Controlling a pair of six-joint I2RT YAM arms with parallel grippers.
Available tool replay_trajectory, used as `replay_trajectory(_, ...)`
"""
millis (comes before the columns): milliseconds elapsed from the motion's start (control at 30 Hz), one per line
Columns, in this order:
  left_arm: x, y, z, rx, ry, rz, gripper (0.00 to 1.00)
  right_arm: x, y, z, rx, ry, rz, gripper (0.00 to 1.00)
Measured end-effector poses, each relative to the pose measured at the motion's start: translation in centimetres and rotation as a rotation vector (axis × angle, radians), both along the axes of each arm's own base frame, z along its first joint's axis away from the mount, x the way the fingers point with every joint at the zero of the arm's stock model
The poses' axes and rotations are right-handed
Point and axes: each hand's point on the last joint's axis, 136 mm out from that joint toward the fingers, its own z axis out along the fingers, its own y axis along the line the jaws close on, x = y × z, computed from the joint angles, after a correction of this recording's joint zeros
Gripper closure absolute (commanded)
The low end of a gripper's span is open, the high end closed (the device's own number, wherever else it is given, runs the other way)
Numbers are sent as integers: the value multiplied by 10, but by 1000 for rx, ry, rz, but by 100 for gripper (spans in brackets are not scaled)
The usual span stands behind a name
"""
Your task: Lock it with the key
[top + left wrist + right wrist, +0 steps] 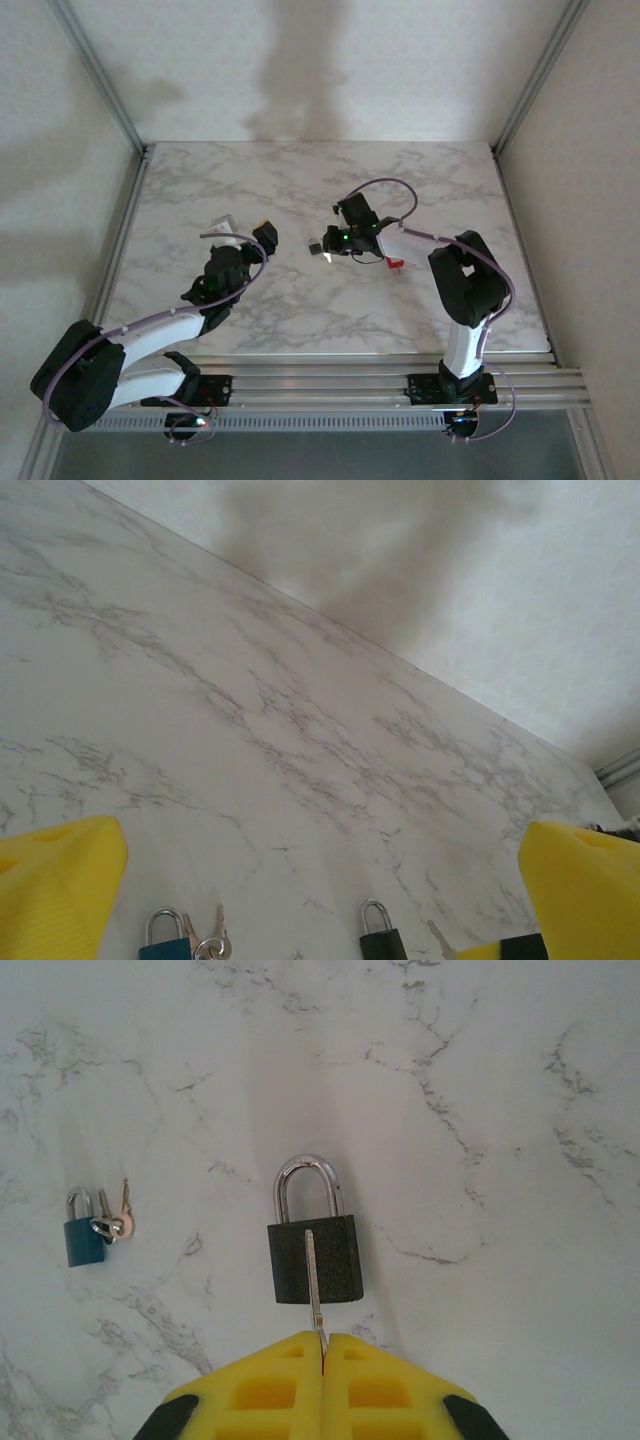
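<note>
A black padlock (313, 1260) with a silver shackle lies flat on the marble table (500, 1110). My right gripper (322, 1345) is shut on a silver key (314, 1285). The key's blade reaches over the padlock's body and points toward the shackle. From above, the right gripper (328, 250) sits mid-table beside the black padlock (313, 246). My left gripper (320, 890) is open with nothing between its yellow fingers (55, 900). It looks over the black padlock (380, 938) from the left, and in the top view the left gripper (262, 238) sits left of the lock.
A small blue padlock (83, 1240) with a ring of keys (112, 1222) lies left of the black one, and also shows as the blue padlock (165, 940) at the left wrist view's lower edge. A red object (395, 264) lies beside the right wrist. A pale object (222, 222) lies near the left arm.
</note>
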Motion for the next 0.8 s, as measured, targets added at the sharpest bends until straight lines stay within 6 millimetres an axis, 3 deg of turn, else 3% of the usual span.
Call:
replay_trajectory(200,0,0,-4,7,11,0,0,0,0,-14,-29,33,6,100)
replay_trajectory(800,2,-1,-9,15,23,3,1,7,2,-22,-49,53,12,100)
